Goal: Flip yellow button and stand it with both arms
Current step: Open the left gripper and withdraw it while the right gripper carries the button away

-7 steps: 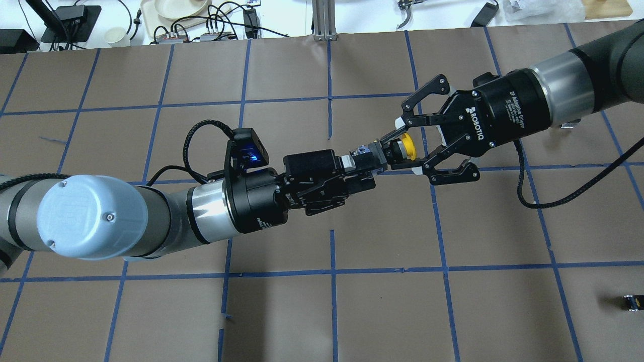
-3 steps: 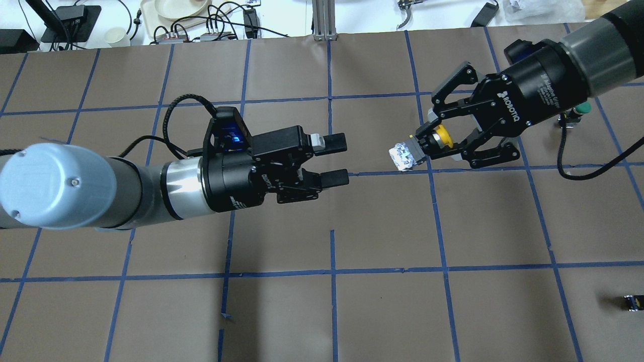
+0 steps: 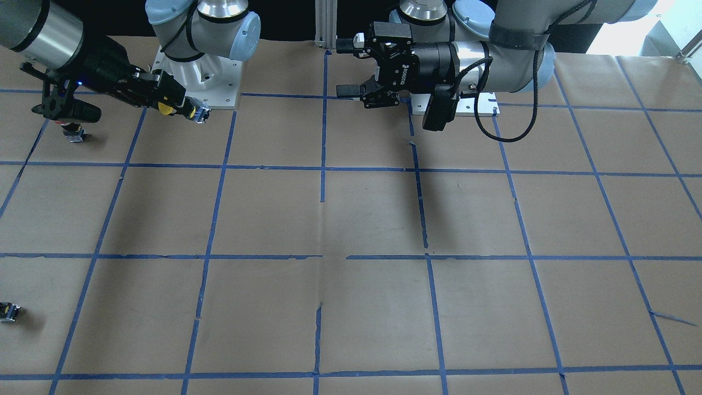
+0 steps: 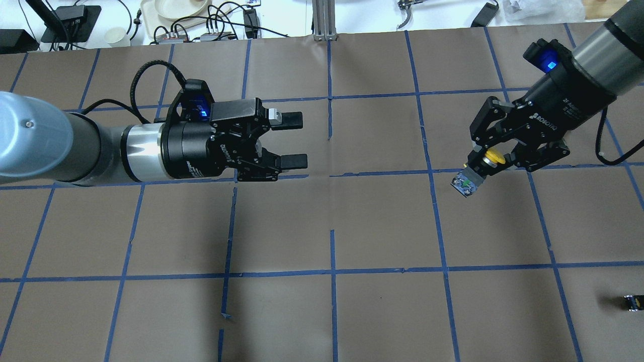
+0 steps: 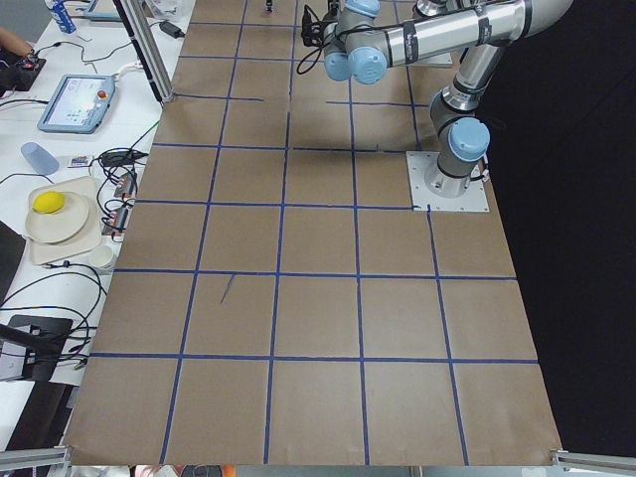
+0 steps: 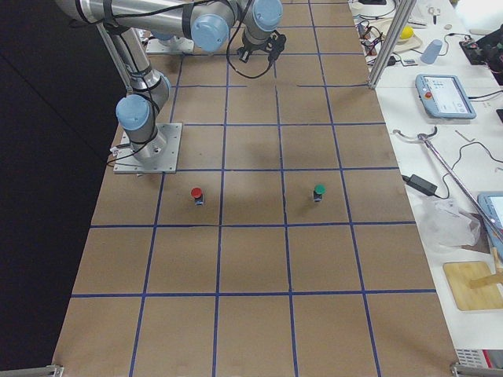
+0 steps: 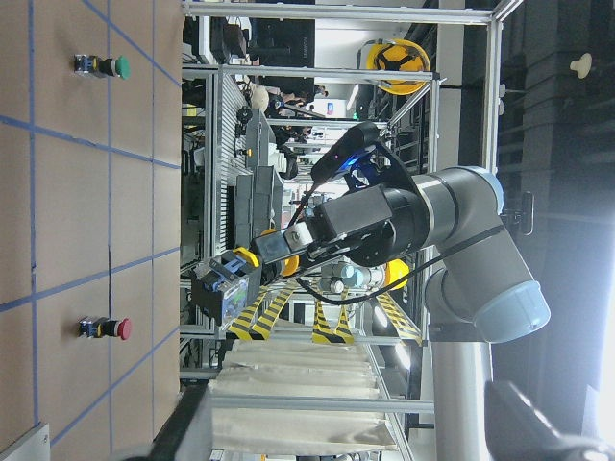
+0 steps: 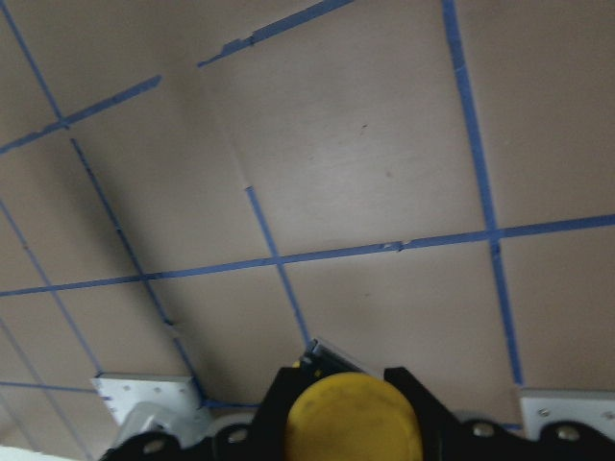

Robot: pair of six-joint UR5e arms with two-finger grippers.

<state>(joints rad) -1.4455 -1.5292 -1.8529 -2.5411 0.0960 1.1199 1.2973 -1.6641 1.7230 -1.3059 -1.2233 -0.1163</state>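
Note:
The yellow button [image 4: 465, 181] is held in the air by my right gripper [image 4: 487, 162], which is shut on its neck just under the yellow cap. The black-and-silver body points down and to the left, above the table. In the front-facing view the right gripper [image 3: 176, 107] holds the button [image 3: 198, 114] high at the far left. The right wrist view shows the yellow cap [image 8: 352, 419] between the fingers. My left gripper [image 4: 298, 140] is open and empty, well to the left of the button; it also shows in the front-facing view [image 3: 344, 67].
A red button [image 6: 196, 193] and a green button [image 6: 318, 190] stand upright on the brown, blue-taped table on the right arm's side. The red button's body shows at the right edge of the top view. Cables and clutter line the far white bench.
My left gripper has let go of the button's body, opened and drawn back to the left. My right gripper has carried the button to the right and tilted its body downward.

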